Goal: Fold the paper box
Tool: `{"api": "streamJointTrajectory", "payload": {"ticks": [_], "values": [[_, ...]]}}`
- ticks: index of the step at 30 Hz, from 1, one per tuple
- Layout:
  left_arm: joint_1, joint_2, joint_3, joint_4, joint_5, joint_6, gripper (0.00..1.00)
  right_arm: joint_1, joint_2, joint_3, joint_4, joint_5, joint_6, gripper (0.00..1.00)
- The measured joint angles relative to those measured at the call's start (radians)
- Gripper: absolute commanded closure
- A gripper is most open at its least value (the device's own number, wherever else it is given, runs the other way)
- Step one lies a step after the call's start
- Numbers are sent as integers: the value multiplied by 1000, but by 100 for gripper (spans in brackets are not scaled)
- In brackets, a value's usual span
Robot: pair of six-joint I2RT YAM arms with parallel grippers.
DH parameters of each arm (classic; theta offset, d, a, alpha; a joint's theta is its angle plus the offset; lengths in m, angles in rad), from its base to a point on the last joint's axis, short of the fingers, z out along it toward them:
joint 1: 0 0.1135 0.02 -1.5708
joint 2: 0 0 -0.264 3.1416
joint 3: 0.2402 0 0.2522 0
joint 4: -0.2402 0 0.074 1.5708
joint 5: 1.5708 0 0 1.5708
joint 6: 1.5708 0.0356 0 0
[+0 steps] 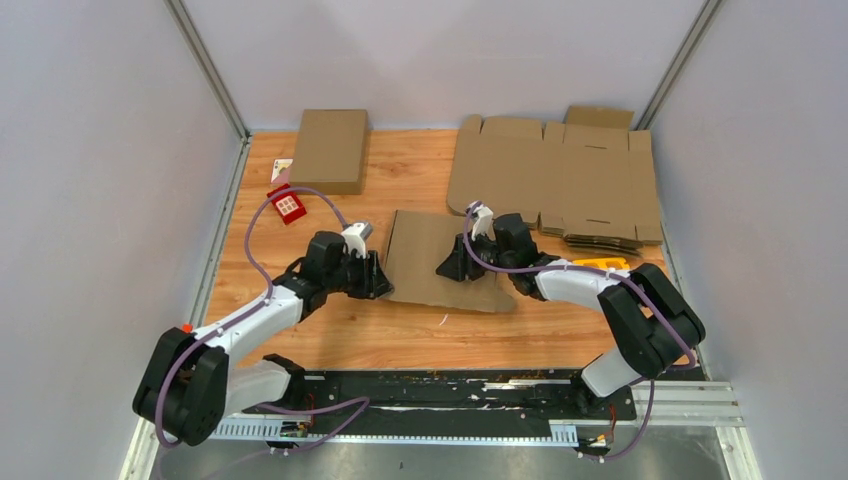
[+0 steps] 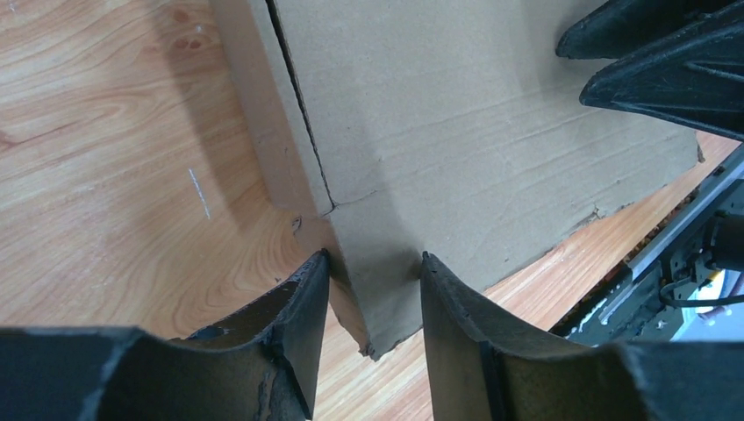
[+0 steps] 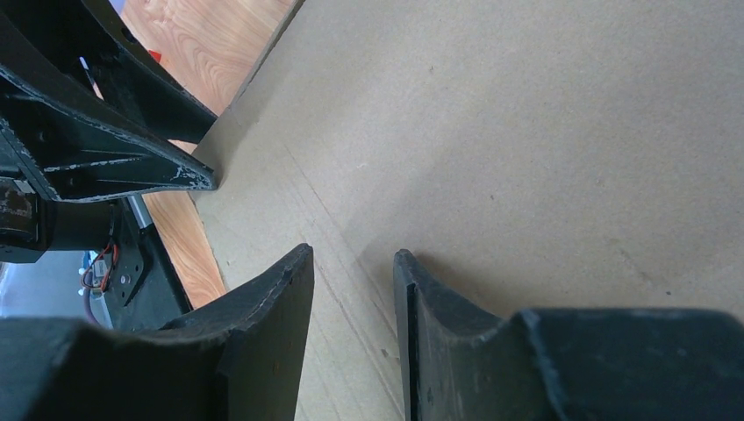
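A partly folded brown cardboard box lies on the wooden table in the middle. My left gripper [image 1: 378,278] is at its left edge, jaws open, with the box's near corner [image 2: 386,289] lying between the fingers; I cannot tell whether they touch it. My right gripper [image 1: 452,268] is over the box's middle, jaws open, fingertips down on the cardboard surface [image 3: 491,132] beside a crease line. In the left wrist view the gripper [image 2: 373,263] straddles the corner. In the right wrist view the gripper [image 3: 351,254] holds nothing.
A stack of unfolded box blanks [image 1: 560,175] lies at the back right, a folded box [image 1: 330,148] at the back left. A red card [image 1: 287,205] lies left of the partly folded box, a yellow object [image 1: 600,263] right. Grey walls enclose the table.
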Motion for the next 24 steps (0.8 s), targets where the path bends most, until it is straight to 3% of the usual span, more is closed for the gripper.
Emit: {"api": "streamJointTrajectory", "payload": {"ticks": [10, 24], "values": [[2, 15, 43, -60, -1, -29, 56, -1, 0, 0, -4, -3, 0, 60], [1, 46, 26, -24, -29, -15, 58, -2, -2, 1, -9, -5, -1, 60]]}}
